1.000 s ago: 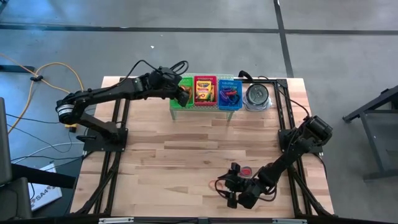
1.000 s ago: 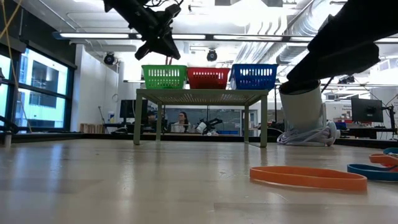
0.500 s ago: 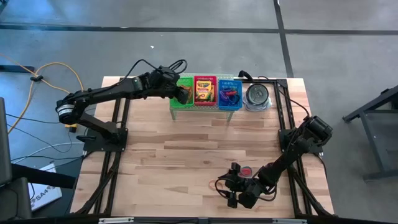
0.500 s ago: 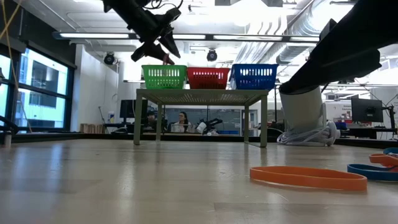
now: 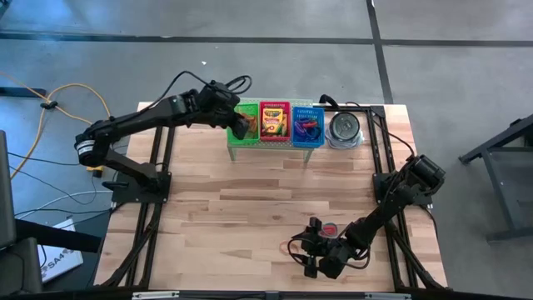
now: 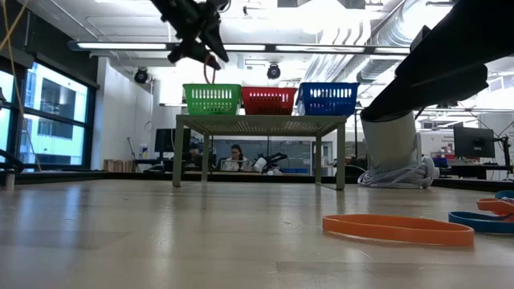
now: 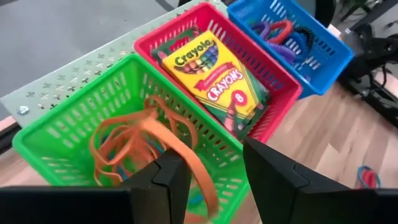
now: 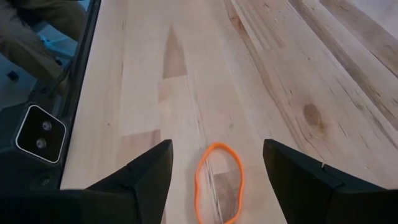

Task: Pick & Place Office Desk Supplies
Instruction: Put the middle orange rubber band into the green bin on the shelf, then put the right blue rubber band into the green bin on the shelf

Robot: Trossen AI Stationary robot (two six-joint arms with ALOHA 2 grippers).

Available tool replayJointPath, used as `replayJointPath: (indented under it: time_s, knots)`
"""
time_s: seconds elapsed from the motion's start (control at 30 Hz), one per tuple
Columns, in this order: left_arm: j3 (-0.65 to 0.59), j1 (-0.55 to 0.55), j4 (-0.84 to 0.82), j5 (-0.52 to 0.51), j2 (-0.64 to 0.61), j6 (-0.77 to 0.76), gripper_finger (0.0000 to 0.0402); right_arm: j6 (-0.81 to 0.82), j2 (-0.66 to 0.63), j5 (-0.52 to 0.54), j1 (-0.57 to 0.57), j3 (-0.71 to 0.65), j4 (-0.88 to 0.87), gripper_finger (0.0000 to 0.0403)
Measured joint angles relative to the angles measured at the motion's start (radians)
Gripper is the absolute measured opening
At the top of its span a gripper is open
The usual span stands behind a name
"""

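A thin orange rubber-band loop, light and limp, is draped over one parted finger of the left gripper above the green plastic mesh basket. Another orange loop lies flat on the wooden counter between the right gripper's released fingers; its edge should be pinched.

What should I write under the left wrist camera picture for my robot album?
Left gripper, fingers apart, above the green basket of orange rubber bands, crayon box in the red basket.

I note a grey concrete floor crossed by dark seams. Behind, I see large windows, ceiling strip lights, and exposed ducts.
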Motion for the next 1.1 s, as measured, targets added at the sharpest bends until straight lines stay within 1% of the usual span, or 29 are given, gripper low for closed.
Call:
replayJointPath:
  time_s: [0.07, 0.17, 0.27, 0.37, 0.5, 0.6, 0.67, 0.77, 0.9, 1.0, 1.1]
  knots:
    - [0.024, -0.005, -0.031, -0.020, 0.000, 0.004, 0.0141, 0.000, 0.000, 0.001, 0.000, 0.000, 0.000, 0.0239]
    - [0.049, -0.009, -0.051, -0.024, 0.003, 0.024, 0.0141, 0.000, 0.000, 0.001, 0.000, 0.000, 0.000, 0.0239]
    - [0.088, -0.008, -0.104, -0.046, 0.029, 0.058, 0.0141, 0.000, 0.000, 0.001, 0.000, 0.000, 0.000, 0.0239]
    - [0.146, -0.015, -0.162, -0.072, 0.082, 0.067, 0.0141, 0.000, 0.000, 0.001, -0.001, 0.000, 0.000, 0.0239]
    - [0.232, -0.042, -0.212, -0.076, 0.164, 0.113, 0.0141, -0.018, 0.000, -0.002, -0.009, 0.000, 0.001, 0.0239]
    - [0.301, -0.059, -0.253, -0.118, 0.216, 0.125, 0.0141, -0.023, 0.000, -0.002, -0.011, 0.000, 0.000, 0.0239]
    - [0.349, -0.058, -0.317, -0.158, 0.250, 0.126, 0.0141, -0.023, 0.000, -0.003, -0.011, 0.000, -0.001, 0.0239]
    - [0.411, -0.051, -0.436, -0.176, 0.296, 0.112, 0.0141, -0.023, 0.000, -0.006, -0.011, 0.000, -0.003, 0.0239]
    - [0.441, -0.045, -0.520, -0.180, 0.320, 0.098, 0.0141, -0.023, 0.000, -0.015, -0.010, 0.000, -0.004, 0.0239]
    - [0.446, -0.045, -0.514, -0.185, 0.322, 0.096, 0.0141, -0.023, 0.000, -0.021, -0.010, 0.000, -0.004, 0.0239]
    - [0.451, -0.060, -0.520, -0.219, 0.321, 0.116, 0.0141, -0.023, 0.000, -0.021, -0.010, 0.000, -0.004, 0.0239]
